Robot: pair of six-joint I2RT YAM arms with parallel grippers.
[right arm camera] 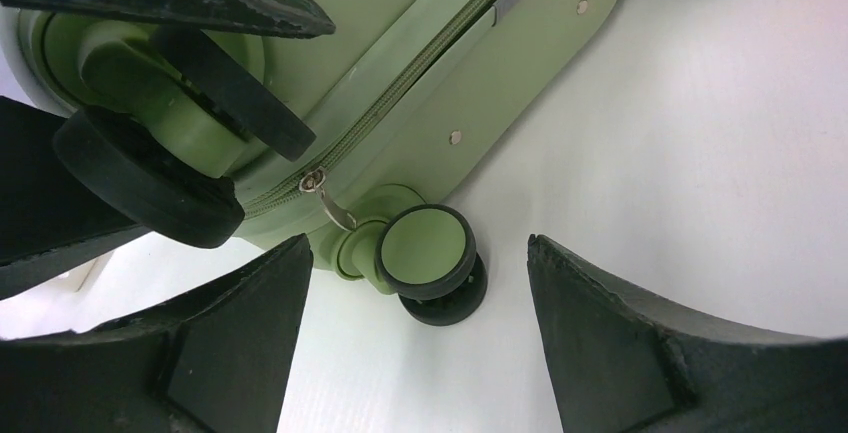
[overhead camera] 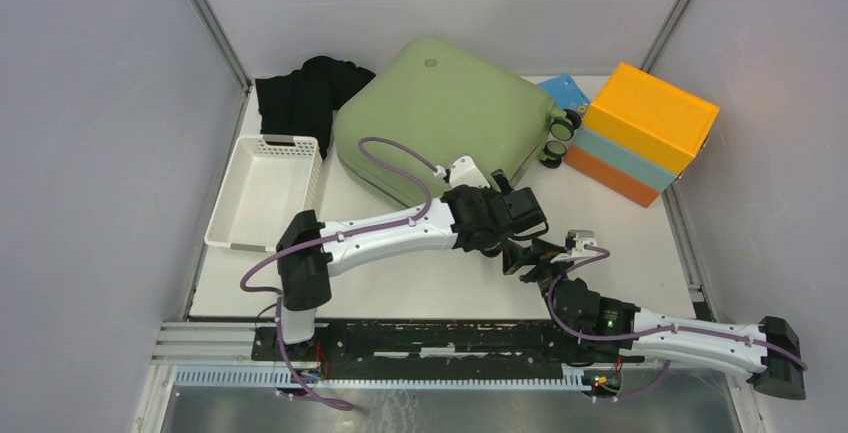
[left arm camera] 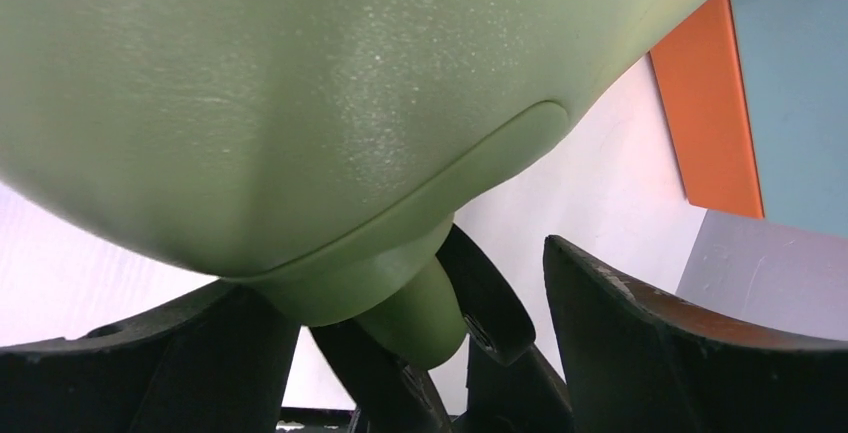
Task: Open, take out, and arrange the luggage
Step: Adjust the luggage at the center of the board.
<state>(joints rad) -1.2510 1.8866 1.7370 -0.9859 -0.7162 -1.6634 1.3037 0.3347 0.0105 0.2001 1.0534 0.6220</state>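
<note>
Shows the large sage-green hard-shell suitcase [overhead camera: 440, 113] lying flat and zipped shut at the back middle of the white table [overhead camera: 620, 253], long axis roughly left to right, wheeled end toward the orange and light-blue box [overhead camera: 645, 133]. Reads as smooth, faintly speckled shell with rounded corners and black-rimmed caster wheels [right arm camera: 430, 253] — hemmed on the left by a white perforated plastic basket [overhead camera: 262, 188], with bare tabletop in front. Finds the left gripper [left arm camera: 395, 273] spread around one near-corner caster, and the right gripper [right arm camera: 417, 248] spread too — just short of the next wheel.

A robot lab cell: white table [overhead camera: 420, 288] enclosed by plain grey panels [overhead camera: 100, 153].
</note>
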